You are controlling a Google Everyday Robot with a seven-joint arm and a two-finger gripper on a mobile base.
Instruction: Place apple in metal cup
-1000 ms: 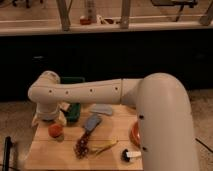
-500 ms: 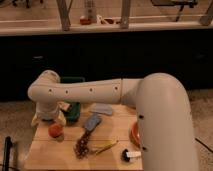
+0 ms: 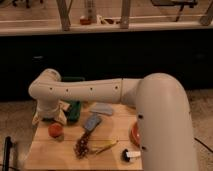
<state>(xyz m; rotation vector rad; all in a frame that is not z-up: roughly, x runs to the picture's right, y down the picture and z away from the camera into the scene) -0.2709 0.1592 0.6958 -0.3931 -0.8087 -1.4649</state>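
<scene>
A wooden table [image 3: 50, 152] is seen, with a green flat object [image 3: 75, 107] laid at its back edge. A grey spatula-like tool [image 3: 92, 122] is set near the middle, a pale grey flat piece [image 3: 102, 108] just behind it. A brown clustered item [image 3: 81, 146] and a yellow stick-shaped item [image 3: 106, 147] are placed toward the front, and a small black-and-white object [image 3: 130, 155] lies near the front right

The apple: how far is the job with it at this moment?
Nothing looks finished. The apple lies on the wooden table near its left edge, not inside any cup. The hand is open and high above the table behind it, so the pick has not really started. No metal cup can be seen, so picking, carrying and placing are left.
</scene>
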